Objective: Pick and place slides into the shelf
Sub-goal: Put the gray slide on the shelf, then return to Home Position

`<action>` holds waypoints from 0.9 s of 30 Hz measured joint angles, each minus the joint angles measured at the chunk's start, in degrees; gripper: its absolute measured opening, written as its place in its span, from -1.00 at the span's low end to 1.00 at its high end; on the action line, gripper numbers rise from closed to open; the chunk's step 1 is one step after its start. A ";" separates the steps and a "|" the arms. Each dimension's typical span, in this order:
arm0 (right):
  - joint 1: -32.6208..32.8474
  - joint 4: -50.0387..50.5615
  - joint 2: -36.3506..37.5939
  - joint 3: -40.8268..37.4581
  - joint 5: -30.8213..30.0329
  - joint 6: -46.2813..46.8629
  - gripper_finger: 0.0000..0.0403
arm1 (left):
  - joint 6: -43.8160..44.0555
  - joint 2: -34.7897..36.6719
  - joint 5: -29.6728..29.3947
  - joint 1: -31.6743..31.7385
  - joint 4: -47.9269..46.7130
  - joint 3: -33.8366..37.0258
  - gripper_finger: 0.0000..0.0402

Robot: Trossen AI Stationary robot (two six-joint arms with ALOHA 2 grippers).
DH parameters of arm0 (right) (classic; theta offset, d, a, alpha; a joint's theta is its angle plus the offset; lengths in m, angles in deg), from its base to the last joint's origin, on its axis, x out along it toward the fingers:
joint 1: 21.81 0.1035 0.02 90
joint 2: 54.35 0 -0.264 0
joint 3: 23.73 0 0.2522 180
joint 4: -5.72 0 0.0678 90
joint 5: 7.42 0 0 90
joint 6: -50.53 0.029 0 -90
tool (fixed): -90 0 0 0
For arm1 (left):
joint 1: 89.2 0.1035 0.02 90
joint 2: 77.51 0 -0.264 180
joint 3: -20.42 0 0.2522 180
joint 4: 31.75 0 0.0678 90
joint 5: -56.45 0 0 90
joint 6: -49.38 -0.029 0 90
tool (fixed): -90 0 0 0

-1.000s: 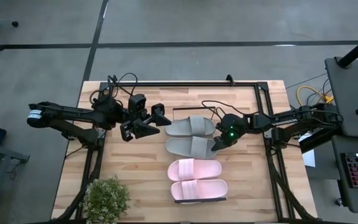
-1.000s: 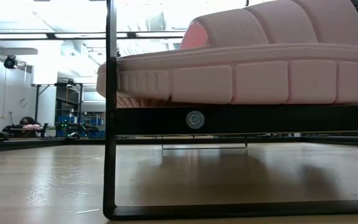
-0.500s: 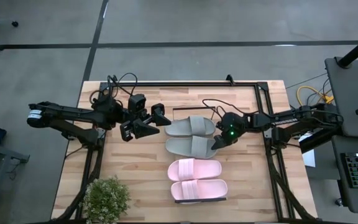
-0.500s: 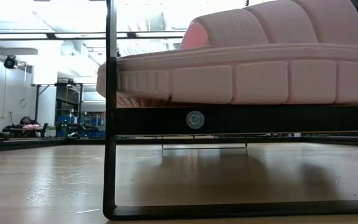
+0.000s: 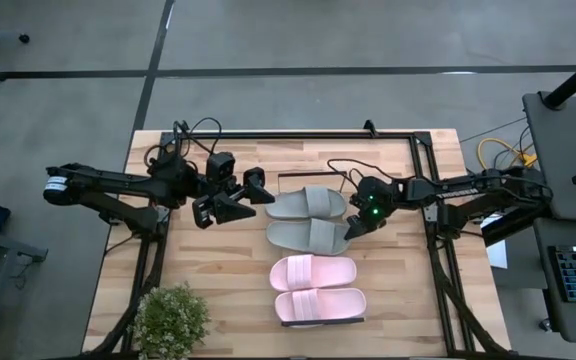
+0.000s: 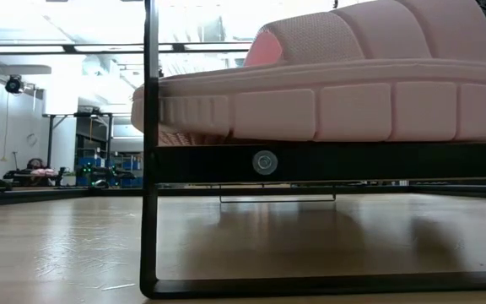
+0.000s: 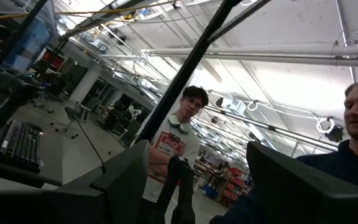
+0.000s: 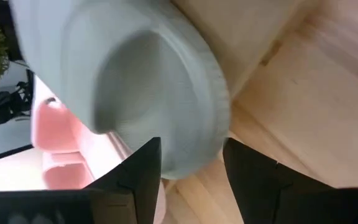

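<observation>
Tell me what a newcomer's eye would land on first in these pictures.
Four slides lined up mid-table: the grey pair farther from the front edge, the pink pair nearer, resting on the shelf. The right hand sits open at the nearer grey slide's end, while the left hand waits open beside the pair's other end. A potted plant marks the front left corner.

- A light-wood plank tabletop (image 5: 218,290) on a black metal frame carries everything.
- A long, narrow light-wood shelf board with thin black wire ends (image 6: 149,169) stands on it.
- On the shelf lie four soft slip-on slides in a row: a grey pair (image 5: 308,220), then a pale pink pair (image 5: 316,289).
- A small green potted plant (image 5: 171,319) sits at one tabletop corner.
</observation>
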 joint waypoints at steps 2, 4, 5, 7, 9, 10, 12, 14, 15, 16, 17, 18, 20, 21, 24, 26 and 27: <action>-0.48 0.07 0.00 0.85 0.06 -0.72 -0.18 | -0.07 0.00 0.89 0.00 -0.05 0.01 0.27; -1.09 0.63 0.00 2.02 0.07 -1.54 -0.18 | -0.10 0.00 1.67 0.05 -0.13 0.01 0.27; -1.41 1.47 0.00 2.79 0.04 -2.15 -0.18 | -0.25 0.00 1.90 0.16 -0.43 0.01 0.27; -2.24 4.33 0.00 4.79 -0.08 -3.67 -0.18 | -0.77 0.01 1.98 0.50 -1.54 0.01 0.27; -3.06 8.75 0.00 6.93 -0.15 -6.28 -0.18 | -1.50 0.47 1.91 1.00 -4.32 0.01 0.27; -3.51 11.53 0.00 8.02 -0.28 -7.61 -0.18 | -1.91 0.92 1.87 1.22 -6.02 0.01 0.27; -4.63 17.22 0.00 10.29 -0.45 -10.51 -0.18 | -2.18 1.90 1.81 1.77 -8.73 0.01 0.27; -5.55 22.59 0.04 12.55 -1.60 -13.32 -0.18 | -2.34 3.10 1.74 2.11 -10.96 0.03 0.27; -5.92 24.81 0.04 13.51 -2.41 -14.55 -0.18 | -2.89 3.48 1.64 2.10 -11.22 0.03 0.27; -6.32 26.69 0.09 14.40 -3.09 -15.66 -0.18 | -3.23 4.05 1.63 2.10 -11.37 0.04 0.27; -6.71 28.20 0.24 15.20 -3.60 -16.74 -0.18 | -3.53 4.95 1.65 2.10 -12.17 0.18 0.27; -6.98 28.95 0.37 15.93 -4.01 -17.25 -0.18 | -3.95 5.84 1.62 2.10 -13.26 0.27 0.27; -7.57 28.95 1.12 16.91 -5.14 -17.87 -0.18 | -5.71 7.98 0.87 2.10 -15.69 0.29 0.27; -7.72 28.86 1.70 17.16 -5.78 -17.97 -0.18 | -6.40 9.14 0.00 2.10 -17.77 0.37 0.27; -7.77 26.62 3.90 18.19 -8.39 -18.02 -0.18 | -8.37 12.53 -3.53 2.12 -25.48 0.70 0.27; -7.73 25.26 6.00 18.66 -9.99 -18.10 -0.18 | -9.42 14.43 -6.19 2.12 -29.70 0.73 0.27; -7.72 23.72 7.06 18.84 -10.65 -18.06 -0.18 | -9.89 15.43 -7.56 2.12 -31.78 0.73 0.27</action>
